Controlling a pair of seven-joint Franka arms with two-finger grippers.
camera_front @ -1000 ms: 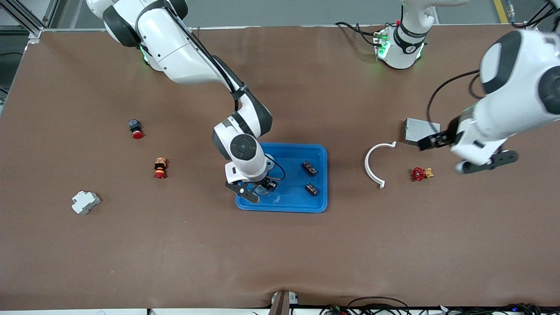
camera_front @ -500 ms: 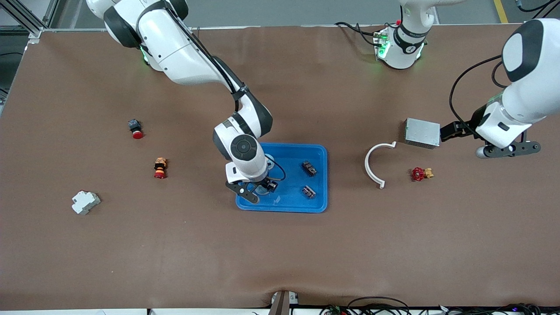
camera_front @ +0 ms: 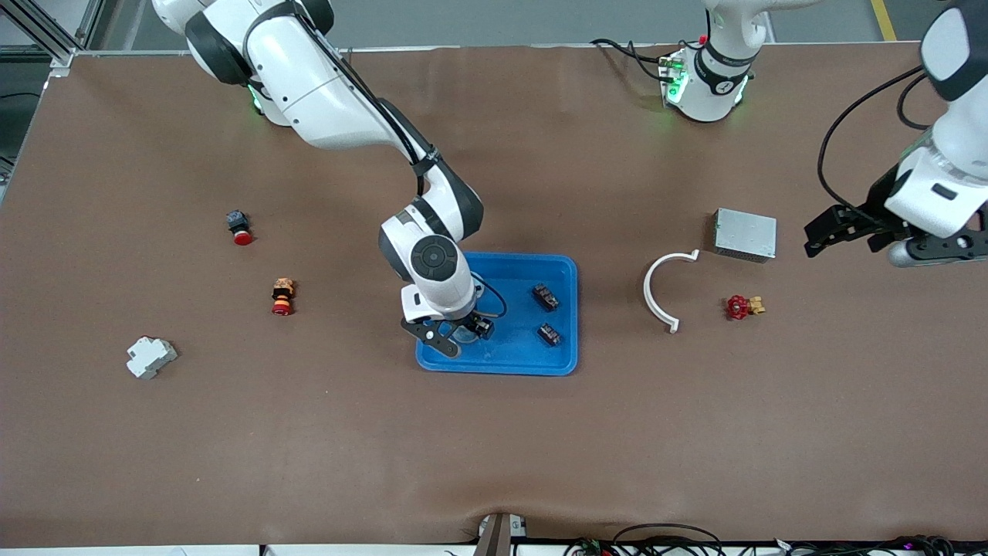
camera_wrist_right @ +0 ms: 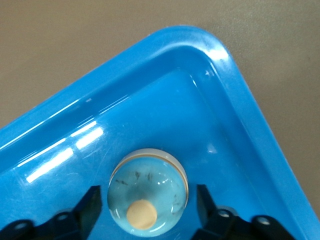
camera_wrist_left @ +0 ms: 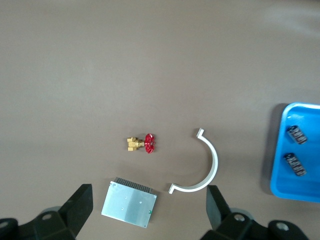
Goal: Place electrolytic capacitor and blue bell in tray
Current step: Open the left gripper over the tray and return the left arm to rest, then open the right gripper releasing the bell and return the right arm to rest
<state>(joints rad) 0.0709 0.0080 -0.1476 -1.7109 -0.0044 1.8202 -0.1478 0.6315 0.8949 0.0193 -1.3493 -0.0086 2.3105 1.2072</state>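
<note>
With my right tool (camera_wrist_right: 145, 207) spread around the blue bell (camera_wrist_right: 147, 197) in the tray (camera_front: 563, 266), both items look placed; left tool (camera_wrist_left: 147, 210) waits released.

Our right hand (camera_wrist_right: 146, 205) hangs low with fingers parted; our left hand (camera_wrist_left: 150, 210) is raised, fingers spread wide.

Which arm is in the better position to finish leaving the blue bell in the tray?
Right. Its pincer is over the tray, and the blue bell rests in it between its open fingers, so it probably only needs to lift away. The left pincer hangs open near the grey metal box.
</note>
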